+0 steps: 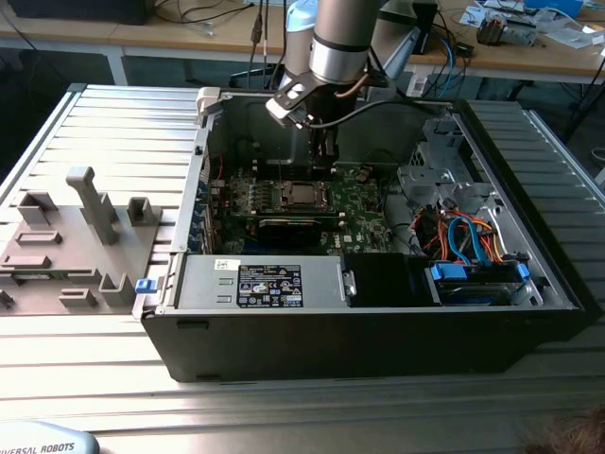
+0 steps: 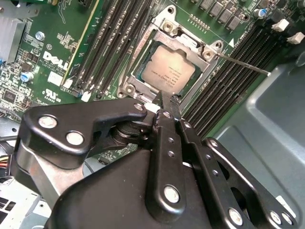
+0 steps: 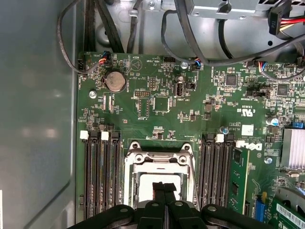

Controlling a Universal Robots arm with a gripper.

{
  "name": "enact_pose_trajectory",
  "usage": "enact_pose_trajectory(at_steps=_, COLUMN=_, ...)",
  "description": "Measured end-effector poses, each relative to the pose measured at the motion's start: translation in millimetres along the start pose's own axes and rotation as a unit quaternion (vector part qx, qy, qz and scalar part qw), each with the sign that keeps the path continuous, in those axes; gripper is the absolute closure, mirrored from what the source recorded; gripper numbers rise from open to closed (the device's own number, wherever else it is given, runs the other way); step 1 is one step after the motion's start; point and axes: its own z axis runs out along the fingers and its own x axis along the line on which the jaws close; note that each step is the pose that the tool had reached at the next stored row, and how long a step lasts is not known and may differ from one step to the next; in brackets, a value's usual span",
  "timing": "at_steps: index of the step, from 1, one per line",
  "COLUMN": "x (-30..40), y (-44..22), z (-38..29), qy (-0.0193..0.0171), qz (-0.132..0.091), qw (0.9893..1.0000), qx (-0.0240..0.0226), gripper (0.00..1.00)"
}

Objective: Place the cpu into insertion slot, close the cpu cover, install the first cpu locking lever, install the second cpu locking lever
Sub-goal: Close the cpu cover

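The cpu (image 2: pixel 167 70) lies flat in the insertion slot (image 2: pixel 167 25) on the green motherboard (image 3: pixel 157 100). Its silver top shows through the square window of the cpu cover (image 2: pixel 188 46), which lies down over it. A thin locking lever (image 2: pixel 245 65) sticks out from one socket corner across the memory slots. My gripper (image 2: pixel 164 101) is shut with nothing between its fingers, and its tips sit at the edge of the socket frame. In the first wrist view the gripper (image 3: pixel 164 187) hangs right over the cpu (image 3: pixel 145 188). The exterior view has the gripper (image 1: pixel 323 156) just above the socket (image 1: pixel 304 196).
Black memory slots (image 2: pixel 109 43) flank the socket on both sides. A black graphics card (image 1: pixel 298 227) and the power supply (image 1: pixel 260 284) lie in front of it. A drive cage with blue and orange cables (image 1: pixel 473 251) fills the case's right. A grey fixture tray (image 1: pixel 76 236) stands outside.
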Motion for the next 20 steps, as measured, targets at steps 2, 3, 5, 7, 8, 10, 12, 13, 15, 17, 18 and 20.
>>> enact_pose_trajectory(at_steps=2, x=0.0, y=-0.9, z=0.1, qy=0.0, qz=0.0, qw=1.0, qx=0.0, gripper=0.89)
enact_pose_trajectory(at_steps=3, x=0.1, y=-1.7, z=0.2, qy=0.0, qz=0.0, qw=1.0, qx=0.0, gripper=0.89)
enact_pose_trajectory(at_steps=5, x=0.1, y=-2.9, z=0.3, qy=0.0, qz=0.0, qw=1.0, qx=0.0, gripper=0.89)
enact_pose_trajectory(at_steps=7, x=0.2, y=-3.7, z=0.4, qy=0.0, qz=0.0, qw=1.0, qx=0.0, gripper=0.89)
enact_pose_trajectory(at_steps=8, x=0.2, y=-4.0, z=0.5, qy=0.0, qz=0.0, qw=1.0, qx=0.0, gripper=0.89)
enact_pose_trajectory(at_steps=10, x=0.2, y=-4.7, z=0.5, qy=0.0, qz=0.0, qw=1.0, qx=0.0, gripper=0.89)
enact_pose_trajectory(at_steps=12, x=0.2, y=-5.5, z=0.7, qy=0.0, qz=0.0, qw=1.0, qx=0.0, gripper=0.89)
enact_pose_trajectory(at_steps=13, x=0.2, y=-6.0, z=0.7, qy=0.0, qz=0.0, qw=1.0, qx=0.0, gripper=0.89)
enact_pose_trajectory(at_steps=15, x=0.3, y=-7.3, z=0.9, qy=0.0, qz=0.0, qw=1.0, qx=0.0, gripper=0.89)
enact_pose_trajectory(at_steps=17, x=0.3, y=-8.2, z=1.0, qy=0.0, qz=0.0, qw=1.0, qx=0.0, gripper=0.89)
enact_pose_trajectory(at_steps=18, x=0.4, y=-8.9, z=1.1, qy=0.0, qz=0.0, qw=1.0, qx=0.0, gripper=0.89)
enact_pose_trajectory(at_steps=20, x=0.4, y=-10.2, z=1.3, qy=0.0, qz=0.0, qw=1.0, qx=0.0, gripper=0.89)
